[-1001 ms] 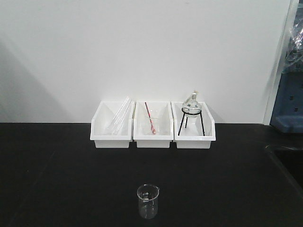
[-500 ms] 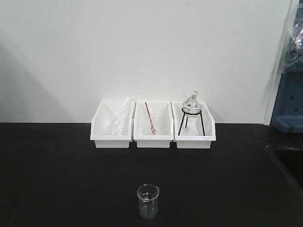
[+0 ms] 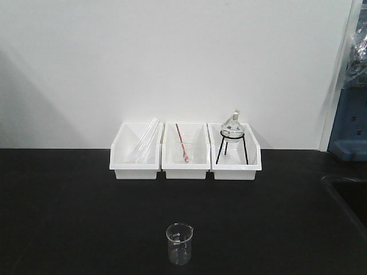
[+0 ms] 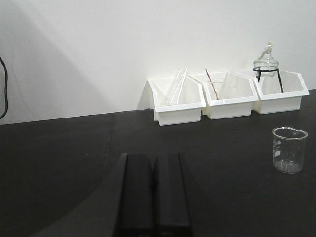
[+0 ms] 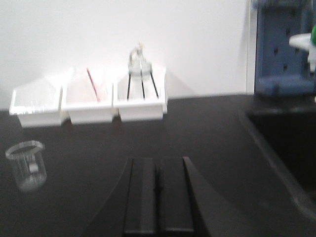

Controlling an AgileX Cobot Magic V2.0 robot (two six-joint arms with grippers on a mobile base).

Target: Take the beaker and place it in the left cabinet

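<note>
The beaker [image 3: 179,243], small, clear and empty, stands upright on the black table near its front edge. In the left wrist view the beaker [image 4: 289,149] is far off to the right of my left gripper [image 4: 154,156], whose two black fingers lie pressed together with nothing between them. The right wrist view is blurred; there the beaker [image 5: 27,165] stands well to the left of my right gripper [image 5: 158,159], also shut and empty. Neither gripper shows in the front view. The left cabinet is out of view.
Three white bins stand in a row against the wall: long glass tubes in the left bin [image 3: 135,152], a red-tipped rod in the middle bin [image 3: 184,152], a round flask on a black tripod [image 3: 232,137] in the right one. A sink recess [image 5: 284,143] and a blue rack [image 3: 350,123] lie at the right.
</note>
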